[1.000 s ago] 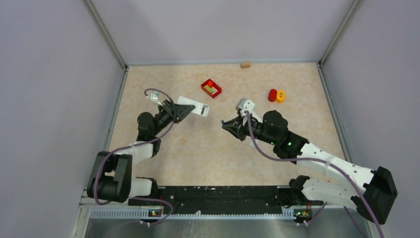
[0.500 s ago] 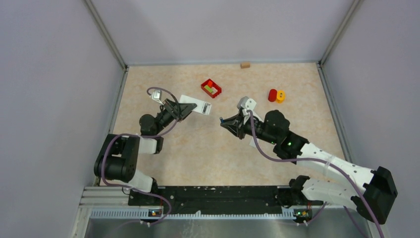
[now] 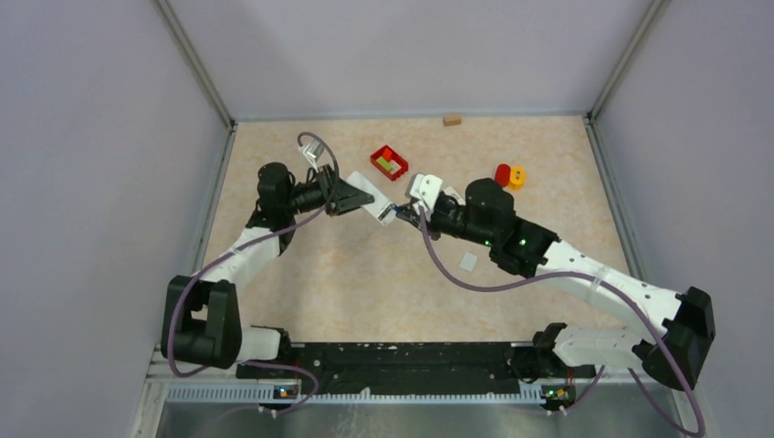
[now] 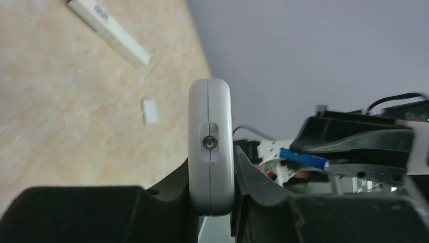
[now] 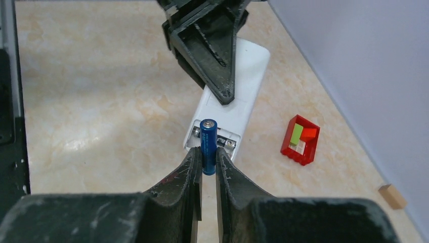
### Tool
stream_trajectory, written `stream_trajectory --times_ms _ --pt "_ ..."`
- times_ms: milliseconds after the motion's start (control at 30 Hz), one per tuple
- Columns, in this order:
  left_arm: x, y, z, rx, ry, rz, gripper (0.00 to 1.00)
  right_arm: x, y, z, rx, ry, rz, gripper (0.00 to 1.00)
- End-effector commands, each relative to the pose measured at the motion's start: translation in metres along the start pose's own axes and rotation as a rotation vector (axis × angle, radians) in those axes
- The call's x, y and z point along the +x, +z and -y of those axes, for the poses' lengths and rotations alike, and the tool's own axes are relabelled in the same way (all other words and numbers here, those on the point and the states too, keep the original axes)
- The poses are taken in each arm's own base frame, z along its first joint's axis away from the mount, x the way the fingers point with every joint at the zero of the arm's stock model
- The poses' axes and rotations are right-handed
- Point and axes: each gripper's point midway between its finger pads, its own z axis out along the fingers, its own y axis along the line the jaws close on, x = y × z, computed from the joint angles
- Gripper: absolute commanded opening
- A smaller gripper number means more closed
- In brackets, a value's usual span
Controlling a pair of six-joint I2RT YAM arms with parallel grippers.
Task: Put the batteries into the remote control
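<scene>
1. Right gripper (image 5: pixel 208 156) pinches a slim blue cylindrical battery (image 5: pixel 208 135), tip forward, aimed for insertion.
2. Just beyond, the white rounded plastic remote control (image 5: pixel 247 86) turns its open battery bay (image 5: pixel 227 143) toward it.
3. Left gripper (image 4: pixel 211 169) clamps the remote's sides, steadying it as a target.

Three views, one meeting point.
Top camera: high behind me, looking down over the whole worktop (image 3: pixel 365 274). Wrist cameras: close behind my left hand (image 4: pixel 211 174) and right hand (image 5: pixel 205 162), facing each other. All three share the white remote (image 3: pixel 372 203); both wrist views share the blue battery (image 5: pixel 208 144).
</scene>
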Motion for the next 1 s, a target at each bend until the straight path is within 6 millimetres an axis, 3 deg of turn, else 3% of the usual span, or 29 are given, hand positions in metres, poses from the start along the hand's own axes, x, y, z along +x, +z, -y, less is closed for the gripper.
stream_trajectory --times_ms 0,400,767,967 --pt "0.038 -0.021 0.002 -0.103 0.106 -0.243 0.0 -0.016 0.004 -0.021 -0.133 -0.222 0.02 0.1" --pt "0.065 -0.035 0.001 -0.095 0.067 -0.406 0.0 0.002 0.015 -0.053 -0.369 -0.381 -0.075 0.09" --pt "0.088 -0.032 -0.009 -0.066 -0.029 -0.478 0.0 0.023 0.013 -0.107 -0.588 -0.378 -0.138 0.09" --pt "0.097 -0.028 -0.007 -0.044 -0.025 -0.513 0.0 0.03 0.013 -0.113 -0.613 -0.38 -0.158 0.08"
